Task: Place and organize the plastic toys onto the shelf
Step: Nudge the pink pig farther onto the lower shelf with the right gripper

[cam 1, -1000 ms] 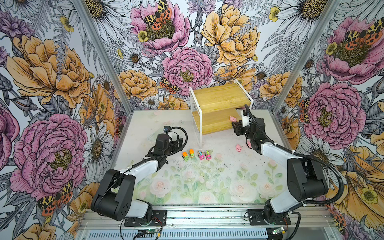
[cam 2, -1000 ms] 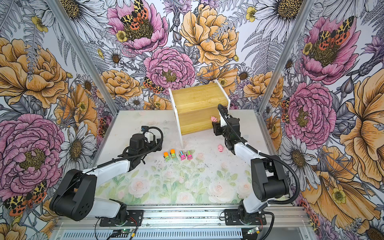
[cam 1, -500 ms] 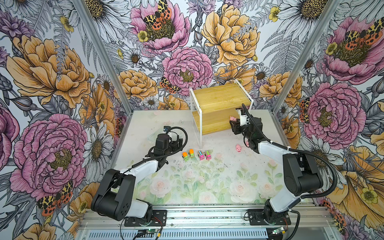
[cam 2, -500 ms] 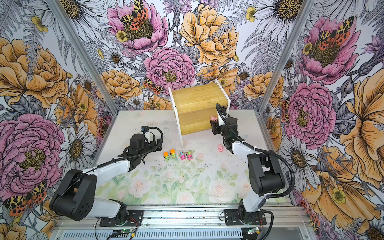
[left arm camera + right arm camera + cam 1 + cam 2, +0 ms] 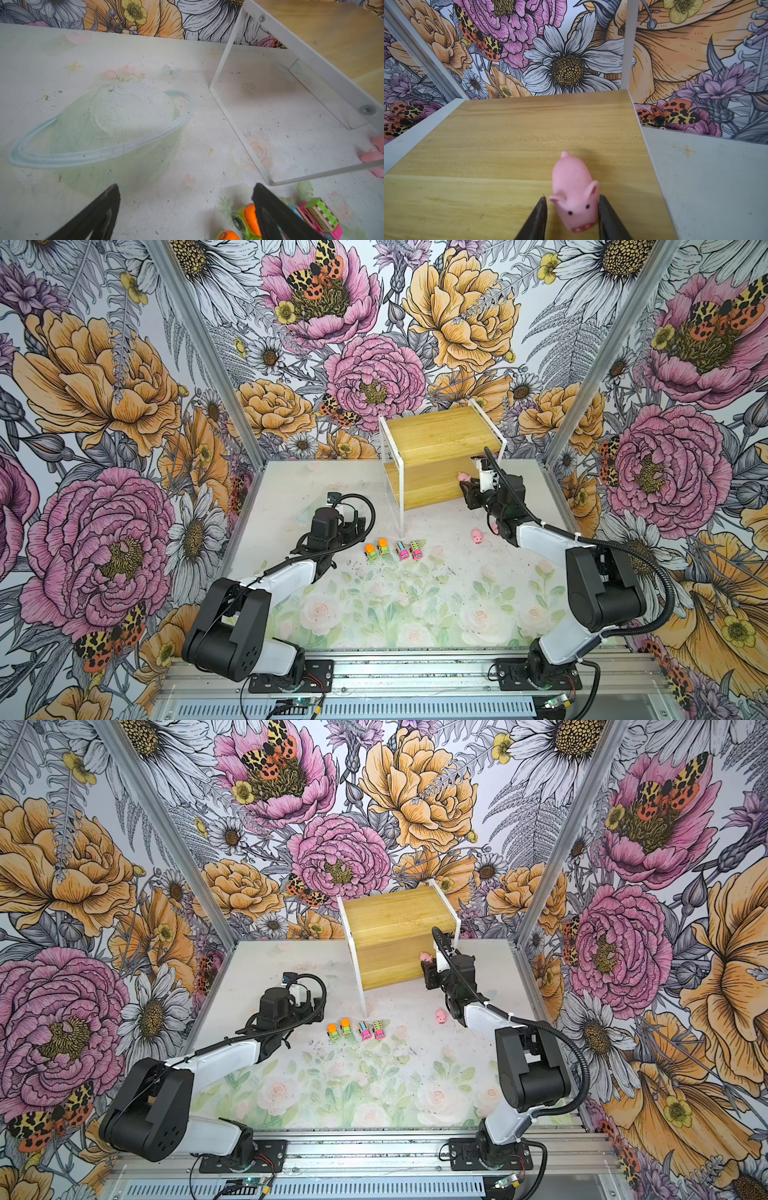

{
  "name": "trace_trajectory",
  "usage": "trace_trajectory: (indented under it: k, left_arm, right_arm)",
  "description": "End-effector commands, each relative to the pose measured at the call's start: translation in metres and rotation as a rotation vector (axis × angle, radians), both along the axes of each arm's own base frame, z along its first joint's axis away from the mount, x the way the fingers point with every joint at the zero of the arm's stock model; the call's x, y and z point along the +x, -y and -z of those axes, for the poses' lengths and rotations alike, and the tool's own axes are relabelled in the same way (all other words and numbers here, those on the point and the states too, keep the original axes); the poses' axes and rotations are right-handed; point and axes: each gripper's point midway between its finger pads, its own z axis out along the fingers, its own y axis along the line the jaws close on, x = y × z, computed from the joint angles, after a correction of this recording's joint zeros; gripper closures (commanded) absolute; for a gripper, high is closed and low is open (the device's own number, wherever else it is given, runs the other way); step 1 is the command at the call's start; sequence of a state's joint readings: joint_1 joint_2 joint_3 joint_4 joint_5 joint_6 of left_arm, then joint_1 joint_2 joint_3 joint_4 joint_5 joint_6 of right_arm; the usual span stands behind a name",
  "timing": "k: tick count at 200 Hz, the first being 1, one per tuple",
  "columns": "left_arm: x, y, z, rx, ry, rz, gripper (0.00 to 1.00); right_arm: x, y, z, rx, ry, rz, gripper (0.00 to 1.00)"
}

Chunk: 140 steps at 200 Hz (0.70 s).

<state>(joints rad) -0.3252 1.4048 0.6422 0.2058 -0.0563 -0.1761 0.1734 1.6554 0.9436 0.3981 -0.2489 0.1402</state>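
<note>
The shelf (image 5: 440,435) (image 5: 395,911) stands at the back of the table. One pink pig (image 5: 574,193) (image 5: 463,477) (image 5: 425,957) stands on its lower board, near the right edge. My right gripper (image 5: 572,199) (image 5: 467,489) is open with its jaws either side of the pig's head: one finger touches it and a thin gap shows at the other. Another pig (image 5: 477,536) (image 5: 441,1016) lies on the table. Two green trucks (image 5: 371,552) (image 5: 383,546) and two pink trucks (image 5: 401,551) (image 5: 414,549) stand in a row. My left gripper (image 5: 186,189) is open and empty beside a green truck (image 5: 247,216).
The shelf's clear side panel with its white frame (image 5: 239,133) stands close ahead of my left gripper. Pink shapes (image 5: 374,155) show past that panel. A pink sliver (image 5: 493,526) shows beside my right arm. Patterned walls close in the table at the back and both sides.
My right gripper has moved a little further over the shelf's lower board and its jaws have narrowed around the pig, which stays in place. The left arm has not moved.
</note>
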Motion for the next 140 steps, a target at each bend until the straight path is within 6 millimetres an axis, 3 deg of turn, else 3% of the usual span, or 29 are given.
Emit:
trace_trajectory:
  k: [1, 52, 100, 140]
  left_arm:
    - [0.001, 0.002, 0.002, 0.008, -0.004, 0.014, 0.01]
    - [0.001, 0.003, 0.002, 0.008, -0.004, 0.017, 0.01]
    - [0.001, 0.003, 0.002, 0.007, -0.004, 0.020, 0.01]
    - [0.000, 0.004, 0.002, 0.005, -0.005, 0.022, 0.01]
  right_arm:
    - [-0.009, -0.009, 0.000, 0.014, -0.019, -0.034, 0.60]
    - [-0.010, -0.010, 0.000, 0.025, -0.029, -0.035, 0.65]
    - [-0.014, -0.002, -0.002, 0.003, -0.028, 0.005, 0.58]
    - [-0.039, -0.003, -0.013, 0.008, -0.024, -0.031, 0.53]
